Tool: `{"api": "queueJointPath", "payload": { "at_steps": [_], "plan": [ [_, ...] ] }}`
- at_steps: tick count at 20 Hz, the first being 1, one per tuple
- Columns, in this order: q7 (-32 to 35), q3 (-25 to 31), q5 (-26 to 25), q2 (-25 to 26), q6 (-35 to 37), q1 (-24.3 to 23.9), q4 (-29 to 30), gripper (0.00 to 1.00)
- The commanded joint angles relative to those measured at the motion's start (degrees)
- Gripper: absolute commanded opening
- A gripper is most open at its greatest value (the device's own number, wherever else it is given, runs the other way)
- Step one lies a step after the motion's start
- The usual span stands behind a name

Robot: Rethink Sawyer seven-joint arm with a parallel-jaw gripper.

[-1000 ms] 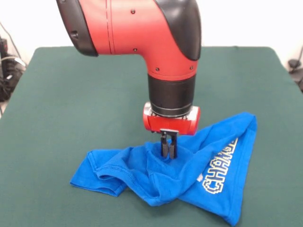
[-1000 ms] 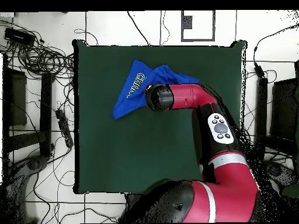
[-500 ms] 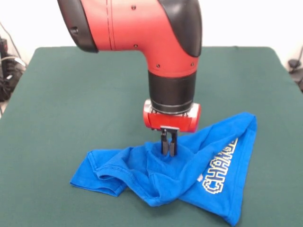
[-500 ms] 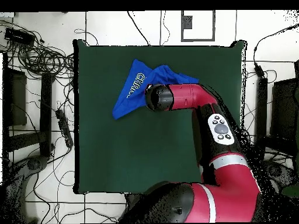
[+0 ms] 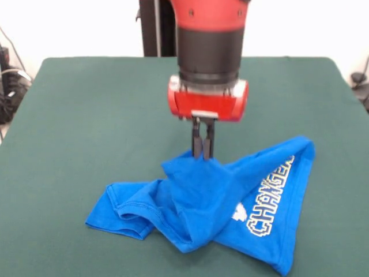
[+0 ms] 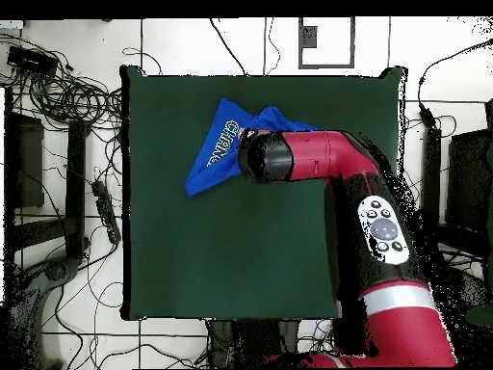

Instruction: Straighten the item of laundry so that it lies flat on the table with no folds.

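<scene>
The item of laundry, a bright blue T-shirt with yellow-outlined lettering, lies crumpled near the front of the green table. My gripper is shut on a pinch of the shirt's cloth and holds it up in a small peak above the table. The rest of the shirt drapes down, with folded layers at the left and the lettered part spread to the right. In the overhead view the shirt shows at the table's far side, partly under my arm, which hides the gripper.
The table spreads wide to the left and right of the shirt and behind it. Cables and equipment lie on the floor beyond the table's edges. A dark post stands behind the table.
My gripper has risen, lifting the pinched cloth into a peak, and the arm has drawn upward and back. The shirt's right side has shifted slightly.
</scene>
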Motion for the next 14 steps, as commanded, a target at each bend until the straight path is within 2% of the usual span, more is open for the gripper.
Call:
{"api": "queueJointPath", "payload": {
  "at_steps": [1,5,9,14],
  "plan": [
    [-0.5,0.2,2.9,-7.4,7.8,0.2,10.6,0.00],
    [-0.5,0.5,2.9,-7.7,6.6,-1.1,12.4,0.00],
    [0.8,0.3,3.5,-8.9,4.4,-2.3,16.6,0.00],
    [2.9,-1.5,4.0,-14.2,2.6,-3.2,23.0,0.00]
  ]
}}
